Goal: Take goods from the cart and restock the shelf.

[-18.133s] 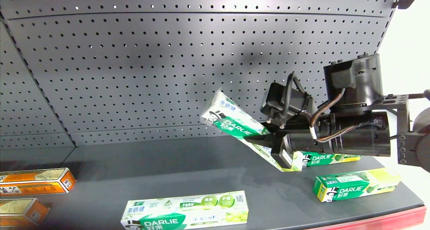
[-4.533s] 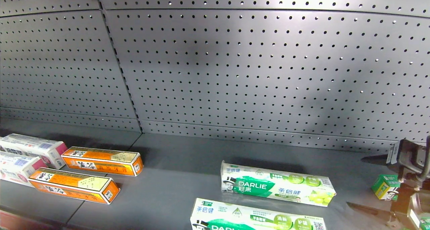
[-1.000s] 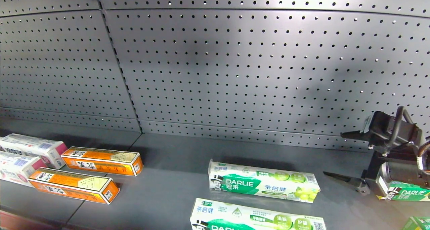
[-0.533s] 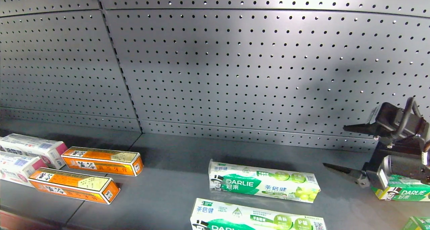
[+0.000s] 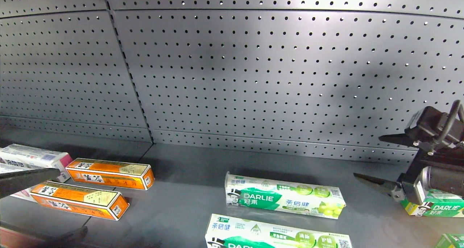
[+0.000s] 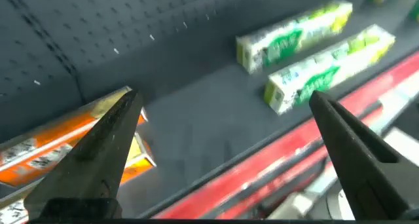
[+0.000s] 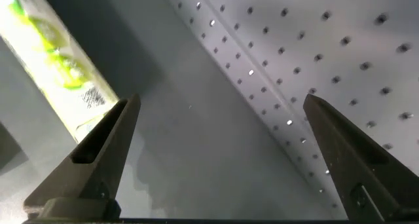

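Since both grippers stand wide and empty, no carton is in hand at this moment. The right gripper (image 5: 368, 156) hangs at the right edge of the head frame, its fingers spread far apart one above the other, just over the shelf (image 5: 188, 175). The left gripper (image 6: 222, 103) is spread just as wide, and one of its dark fingers shows at the lower left of the head frame, across the white-and-pink cartons (image 5: 110, 173). A green toothpaste carton (image 5: 284, 201) lies flat in the lower middle of that frame, with its long side roughly along the perforated back panel (image 5: 253, 77). A second carton (image 5: 279, 237) lies just in front of it at the bottom edge, and a third carton (image 5: 435, 206) sits at the right edge, partly behind the right wrist. Such a carton is probably light, made of thin glossy card around a tube, so it should be stiff along its length but easy to dent under a hard squeeze. It may also be somewhat slippery between smooth fingers. Because it is long, a hold near one end would likely let it droop or swing. The better grip looks to be across the narrow width at mid-length, on the two long side faces, closing only until firm.
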Motion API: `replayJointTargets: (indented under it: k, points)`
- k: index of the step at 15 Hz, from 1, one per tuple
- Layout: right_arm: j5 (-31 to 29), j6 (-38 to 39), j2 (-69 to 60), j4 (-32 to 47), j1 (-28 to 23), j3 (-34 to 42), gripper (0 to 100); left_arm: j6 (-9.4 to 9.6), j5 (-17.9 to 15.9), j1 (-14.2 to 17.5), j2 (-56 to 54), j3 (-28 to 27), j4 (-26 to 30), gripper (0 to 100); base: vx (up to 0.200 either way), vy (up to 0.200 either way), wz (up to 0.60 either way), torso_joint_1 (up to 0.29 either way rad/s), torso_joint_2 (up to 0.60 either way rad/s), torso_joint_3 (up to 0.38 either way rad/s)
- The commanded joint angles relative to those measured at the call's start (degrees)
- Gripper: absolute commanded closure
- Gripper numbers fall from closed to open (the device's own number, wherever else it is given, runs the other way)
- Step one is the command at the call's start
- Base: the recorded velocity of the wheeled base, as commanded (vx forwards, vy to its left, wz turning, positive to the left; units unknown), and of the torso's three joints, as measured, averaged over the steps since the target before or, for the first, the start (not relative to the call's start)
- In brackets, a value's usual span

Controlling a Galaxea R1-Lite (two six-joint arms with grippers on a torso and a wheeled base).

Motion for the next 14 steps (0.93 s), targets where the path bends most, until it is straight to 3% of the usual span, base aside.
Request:
replayJointTargets:
  k: [1, 3, 4, 7, 10, 14]
  points:
    - [0.0, 0.0, -0.2, -0.1, 0.0, 0.4, 0, -0.73, 7.4, -4.5, 1.6, 1.4, 0.7, 0, 0.0, 0.0, 0.0, 0.0, 0.0, 0.0]
    - [0.0, 0.0, -0.5, -0.1, 0.0, 1.0, 0, -0.64, 18.5, -8.7, 2.6, 5.0, -0.7, 0, 0.0, 0.0, 0.0, 0.0, 0.0, 0.0]
    - [0.0, 0.0, -0.6, -0.1, 0.0, 1.5, 0, -0.82, 20.3, -8.8, 3.2, 5.1, -1.3, 0, 0.0, 0.0, 0.0, 0.0, 0.0, 0.0]
    - [0.1, 0.0, -1.1, -0.1, 0.0, 2.3, 0, -0.91, 19.5, -14.0, 3.7, 5.6, -2.0, 0, 0.0, 0.0, 0.0, 0.0, 0.0, 0.0]
    - [0.0, 0.0, -1.0, -0.1, 0.1, 2.4, 0, -0.82, 25.9, -14.6, 3.8, 5.3, -1.4, 0, -0.133, 0.0, 0.0, 0.003, 0.0, 0.0]
    - [0.0, 0.1, -1.4, -0.1, 0.1, 2.4, 0, -0.73, 26.5, -16.0, 5.0, 4.2, -1.3, 0, 0.0, 0.0, 0.0, 0.0, 0.0, 0.0]
